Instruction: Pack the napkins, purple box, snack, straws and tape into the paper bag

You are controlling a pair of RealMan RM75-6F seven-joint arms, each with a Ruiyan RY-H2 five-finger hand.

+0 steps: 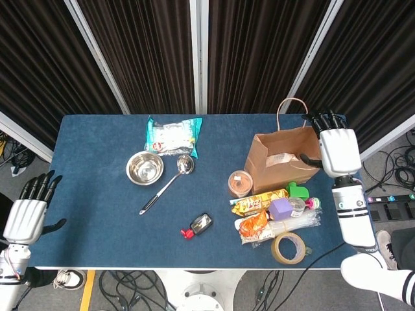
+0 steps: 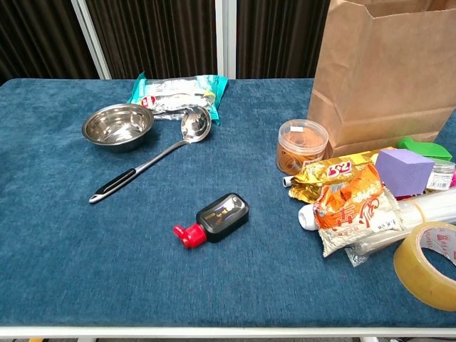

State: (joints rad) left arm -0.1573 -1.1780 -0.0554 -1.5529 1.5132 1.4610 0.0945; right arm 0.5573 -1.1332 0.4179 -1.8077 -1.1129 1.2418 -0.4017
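At the near right edge of the table (image 1: 97,214) the tape (image 2: 429,263) lies flat, a roll with an open centre, well placed to be picked from above. Just behind it the straws (image 2: 427,210) lie in their clear wrap, partly under the orange snack (image 2: 353,210), and the gold snack packet (image 2: 329,171) rests against that one; the purple box (image 2: 403,171) sits beside them, close to a green item (image 2: 424,148). I judge these things were gathered near the bag so that each needs only a short lift. At the near left, off the table edge, the left robot hand (image 1: 26,217) hangs with its fingers spread and holds nothing. More to the middle lie a small black bottle with red cap (image 2: 214,217), then a ladle (image 2: 153,157) and a steel bowl (image 2: 118,125), which looks empty. A round clear tub (image 2: 301,146) with brown content stands just left of the paper bag (image 1: 282,162). The bag stands upright with its mouth open, and the napkins (image 1: 280,158) show as a pale pack inside it. The right robot hand (image 1: 337,149) is at the right rim of the bag, fingers apart, gripping nothing. At the far side lies a teal packet (image 1: 174,136).
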